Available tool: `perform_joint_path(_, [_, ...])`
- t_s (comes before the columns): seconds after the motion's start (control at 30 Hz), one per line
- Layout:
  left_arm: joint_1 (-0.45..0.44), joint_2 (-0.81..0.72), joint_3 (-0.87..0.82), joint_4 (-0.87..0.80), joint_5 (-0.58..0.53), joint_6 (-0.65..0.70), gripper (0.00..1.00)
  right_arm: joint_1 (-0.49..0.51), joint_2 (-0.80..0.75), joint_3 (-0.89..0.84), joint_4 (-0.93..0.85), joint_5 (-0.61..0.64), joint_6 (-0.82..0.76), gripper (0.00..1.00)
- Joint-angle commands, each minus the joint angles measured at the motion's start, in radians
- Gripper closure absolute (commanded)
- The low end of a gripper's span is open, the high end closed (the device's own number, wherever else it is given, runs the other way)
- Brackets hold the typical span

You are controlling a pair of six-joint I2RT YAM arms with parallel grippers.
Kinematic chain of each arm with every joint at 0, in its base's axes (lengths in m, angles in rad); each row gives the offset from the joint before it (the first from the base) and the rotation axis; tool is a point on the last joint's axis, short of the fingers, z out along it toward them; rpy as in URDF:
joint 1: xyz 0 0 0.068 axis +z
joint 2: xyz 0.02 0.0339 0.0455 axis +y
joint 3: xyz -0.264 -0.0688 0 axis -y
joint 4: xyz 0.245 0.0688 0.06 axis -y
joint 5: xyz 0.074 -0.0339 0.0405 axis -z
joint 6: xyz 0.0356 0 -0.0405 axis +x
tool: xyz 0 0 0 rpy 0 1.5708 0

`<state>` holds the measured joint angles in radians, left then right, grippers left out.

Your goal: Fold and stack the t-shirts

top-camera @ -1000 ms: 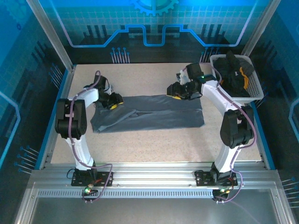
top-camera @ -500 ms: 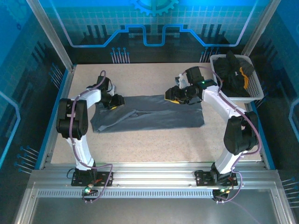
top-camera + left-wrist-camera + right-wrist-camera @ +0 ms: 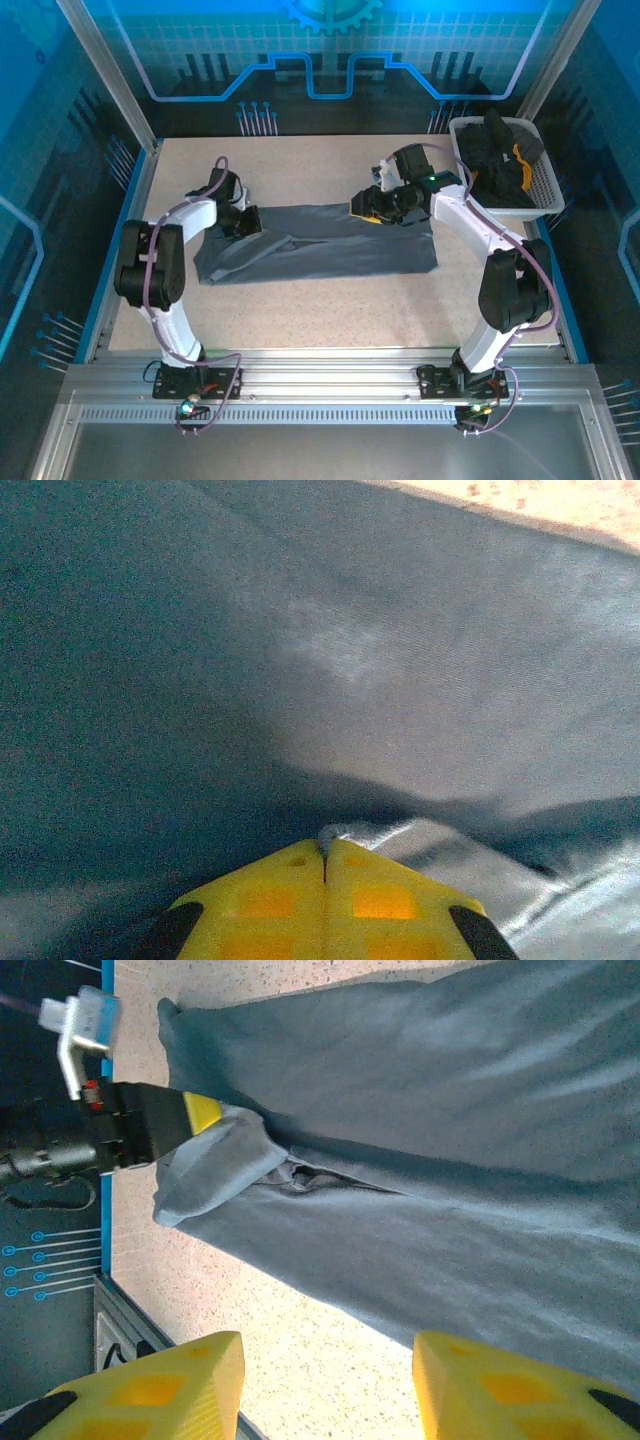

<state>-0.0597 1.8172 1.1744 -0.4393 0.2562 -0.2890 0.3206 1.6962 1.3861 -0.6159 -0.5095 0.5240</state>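
At left of table (image 3: 300,165), pinches a fold of grey shirt (image 3: 330,250) with left gripper (image 3: 324,850); holds right gripper (image 3: 328,1355) spread apart above the shirt's far edge.

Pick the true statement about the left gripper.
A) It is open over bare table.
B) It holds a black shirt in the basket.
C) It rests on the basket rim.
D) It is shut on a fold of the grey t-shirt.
D: in the left wrist view the left gripper is closed, with a small ridge of the grey t-shirt pinched at its tip.
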Motion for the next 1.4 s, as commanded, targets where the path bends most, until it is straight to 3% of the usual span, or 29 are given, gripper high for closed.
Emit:
perform_joint_path(0.0, [-0.021,-0.099,-0.035,-0.029,0.015,-0.078,1.0,0.012,-0.035,-0.02,0.0,-0.011,0.005,0.51])
perform_joint_path(0.3, [-0.111,-0.269,-0.182,-0.05,0.049,-0.372,1.0,0.01,-0.048,-0.053,0.011,-0.011,0.004,0.51])
perform_joint_path(0.63, [-0.261,-0.305,-0.249,-0.051,-0.058,-0.624,1.0,0.01,-0.063,-0.092,0.024,-0.021,0.002,0.51])
perform_joint_path(1.0, [-0.326,-0.294,-0.243,-0.077,-0.103,-0.703,1.0,0.008,-0.081,-0.144,0.024,-0.013,0.008,0.51])
perform_joint_path(1.3, [-0.33,-0.307,-0.246,-0.166,-0.115,-0.638,1.0,-0.004,-0.059,-0.146,-0.013,0.03,0.004,0.51])
perform_joint_path(1.33, [-0.33,-0.308,-0.248,-0.164,-0.101,-0.625,0.87,-0.006,-0.056,-0.148,-0.013,0.033,0.007,0.51])
perform_joint_path(1.37, [-0.33,-0.311,-0.249,-0.158,-0.079,-0.605,0.67,-0.009,-0.052,-0.151,-0.012,0.038,0.009,0.51])
